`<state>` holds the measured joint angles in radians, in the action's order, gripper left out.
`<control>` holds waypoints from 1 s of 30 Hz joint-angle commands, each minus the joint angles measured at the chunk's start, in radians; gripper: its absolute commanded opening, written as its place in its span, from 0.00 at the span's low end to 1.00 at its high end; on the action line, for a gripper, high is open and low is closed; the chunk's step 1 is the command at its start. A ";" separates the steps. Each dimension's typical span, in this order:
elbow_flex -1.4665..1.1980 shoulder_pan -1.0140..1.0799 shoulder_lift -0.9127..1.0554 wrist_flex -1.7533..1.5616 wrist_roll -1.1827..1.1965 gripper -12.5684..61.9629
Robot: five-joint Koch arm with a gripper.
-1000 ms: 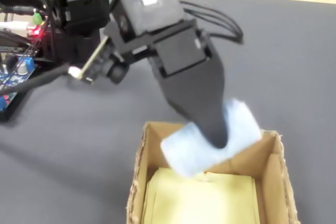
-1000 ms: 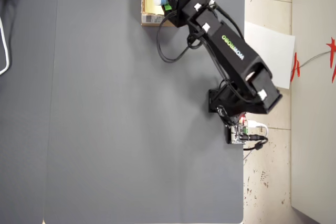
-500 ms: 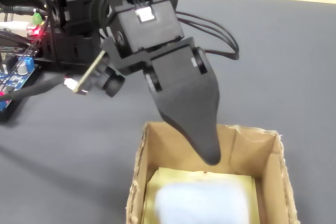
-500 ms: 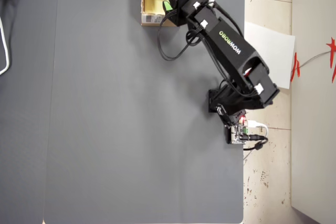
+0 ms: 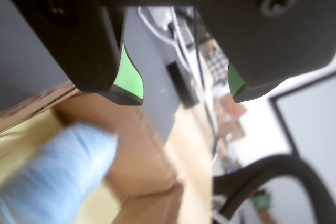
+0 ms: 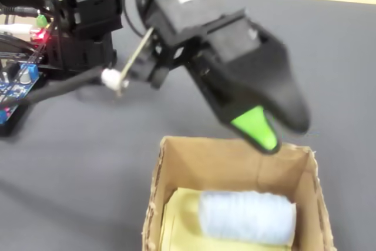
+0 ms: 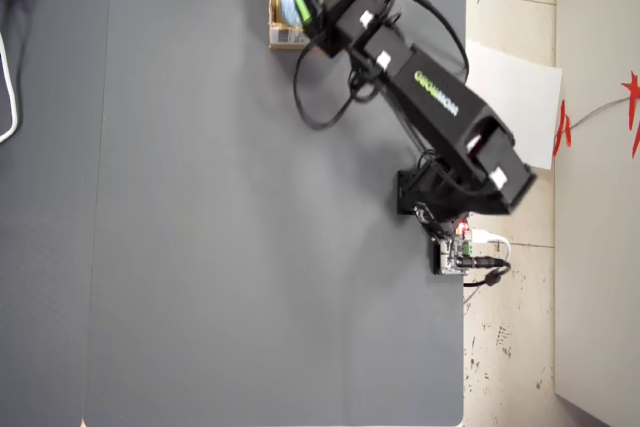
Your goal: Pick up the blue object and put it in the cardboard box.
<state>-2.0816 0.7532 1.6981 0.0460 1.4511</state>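
While the arm is reaching across to the far edge of the grey table mat [image 7: 200,247], the gripper [image 5: 181,90] is hanging just above the cardboard box [image 6: 176,163] with its jaws parted and nothing between them; the wrist view is showing both green-padded tips with a clear gap. The blue object [image 6: 247,216] is lying on its side inside the box, resting on the pale yellowish floor toward the back wall in the fixed view, apart from the fingertips. Judging from this, the drop is looking complete: the jaws are spread because the load is already down, and the gripper is sitting over the rim where a release would land the piece inside.

In the overhead view the box [image 7: 275,7] is sitting at the top edge of the mat, close to the arm's reach limit, which is accounting for the stretched posture. Green lettering is running along the upper arm link [image 7: 437,94], too small to read with confidence. A white label on the box's side is showing, its print illegible. A blue circuit board [image 6: 14,83] is sitting beside the base.
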 commanded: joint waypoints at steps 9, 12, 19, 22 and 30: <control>-0.204 -0.270 0.267 -0.264 0.155 0.60; -0.279 -0.350 0.334 -0.265 0.155 0.60; -0.425 -0.522 0.454 -0.268 0.156 0.60; -0.511 -0.565 0.492 -0.298 0.158 0.60; -0.733 -0.681 0.632 -0.310 0.150 0.60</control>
<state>-2.8409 0.0813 2.2764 -0.1595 1.5785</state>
